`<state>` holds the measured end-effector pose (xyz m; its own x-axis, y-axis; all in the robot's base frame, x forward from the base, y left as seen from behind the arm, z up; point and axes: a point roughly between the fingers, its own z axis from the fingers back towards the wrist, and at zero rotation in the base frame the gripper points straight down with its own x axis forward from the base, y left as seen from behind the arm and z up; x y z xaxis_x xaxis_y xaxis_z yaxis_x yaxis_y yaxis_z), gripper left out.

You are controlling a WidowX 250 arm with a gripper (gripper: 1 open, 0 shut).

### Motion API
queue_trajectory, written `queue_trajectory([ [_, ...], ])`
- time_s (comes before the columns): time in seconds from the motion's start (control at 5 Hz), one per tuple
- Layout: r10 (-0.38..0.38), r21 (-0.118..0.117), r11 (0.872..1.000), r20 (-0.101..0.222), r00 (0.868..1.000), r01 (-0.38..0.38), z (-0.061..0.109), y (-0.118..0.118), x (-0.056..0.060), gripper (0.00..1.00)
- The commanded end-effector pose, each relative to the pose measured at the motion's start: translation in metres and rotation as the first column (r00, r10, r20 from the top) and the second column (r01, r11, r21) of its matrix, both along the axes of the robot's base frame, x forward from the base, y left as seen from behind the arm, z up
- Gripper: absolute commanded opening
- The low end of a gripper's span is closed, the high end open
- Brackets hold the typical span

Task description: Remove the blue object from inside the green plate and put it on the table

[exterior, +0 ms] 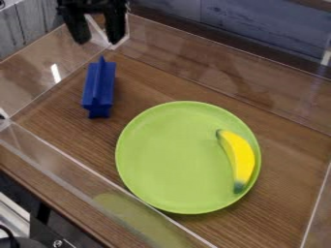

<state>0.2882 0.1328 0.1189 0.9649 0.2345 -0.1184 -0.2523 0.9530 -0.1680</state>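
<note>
Jaws are being held spread wide and empty on the gripper (99, 26) at the upper left of the frame, above the far end of the blue object (99, 85). That block is lying on the worktop (181, 68), left of the green plate (168, 155), not inside it. A banana (237, 160) is resting in the plate. Any descent is best being centred across the block's narrow width.
</note>
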Motion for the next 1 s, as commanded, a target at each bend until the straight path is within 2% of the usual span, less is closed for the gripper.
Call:
queue_trajectory([
  [0.0,-0.003,0.033,0.999,0.061,0.998,0.001,0.017,0.003,0.014,0.0],
  [0.2,0.005,0.034,0.999,0.058,0.998,-0.007,0.028,-0.004,0.012,1.0],
  [0.4,0.009,0.035,0.999,0.055,0.998,-0.011,0.038,-0.01,0.011,1.0],
  [0.8,0.061,0.039,0.997,0.049,0.997,-0.063,0.028,0.002,0.009,1.0],
])
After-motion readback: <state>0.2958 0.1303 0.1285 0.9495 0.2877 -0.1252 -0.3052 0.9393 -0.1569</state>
